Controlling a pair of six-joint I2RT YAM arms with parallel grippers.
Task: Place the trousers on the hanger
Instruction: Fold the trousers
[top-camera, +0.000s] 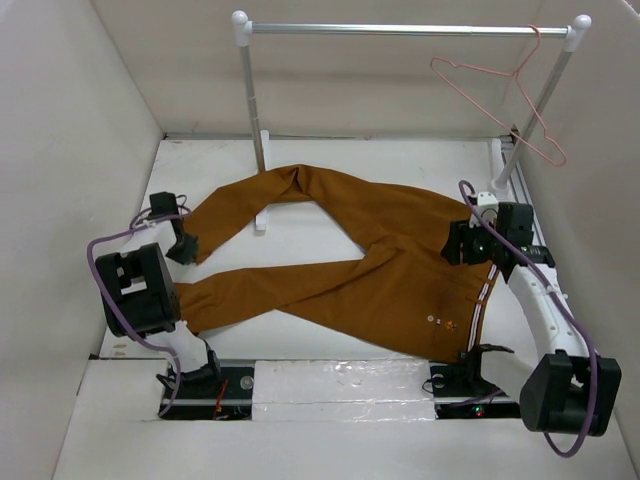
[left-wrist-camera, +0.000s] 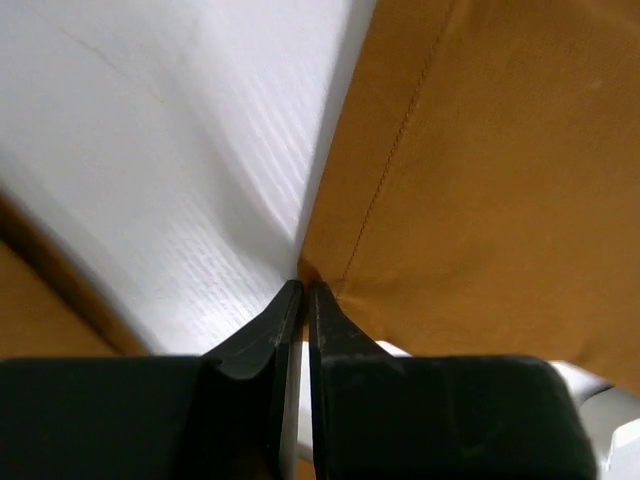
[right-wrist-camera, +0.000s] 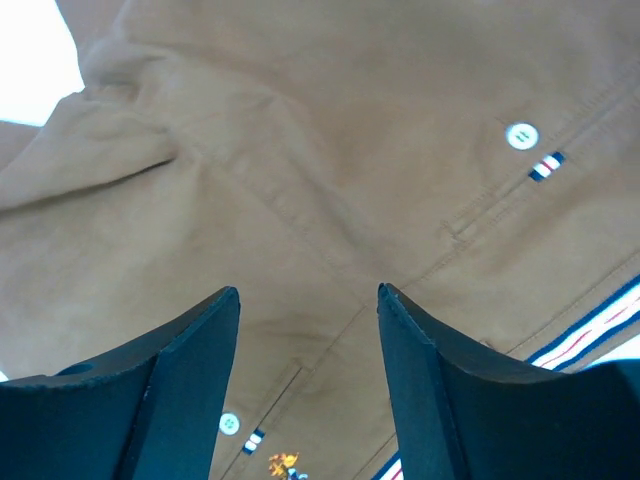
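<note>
Left gripper (left-wrist-camera: 303, 286) is pinched closed, seemingly on the trousers' (top-camera: 380, 260) hem corner. Right gripper (right-wrist-camera: 308, 290) gapes above the waistband (right-wrist-camera: 585, 327); lower it squarely before closing.

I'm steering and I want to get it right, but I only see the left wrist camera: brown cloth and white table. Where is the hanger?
Observer: The hanger hangs by its hook on the silver rail, near the rail's right end.
Operator: What's the other hand doing?
Observer: The right hand is open, pointing down at the trousers close to their striped waistband.
Operator: Are the trousers lying flat?
Observer: They lie spread on the table, with both legs reaching left. Your left hand is at the end of the farther leg.
</note>
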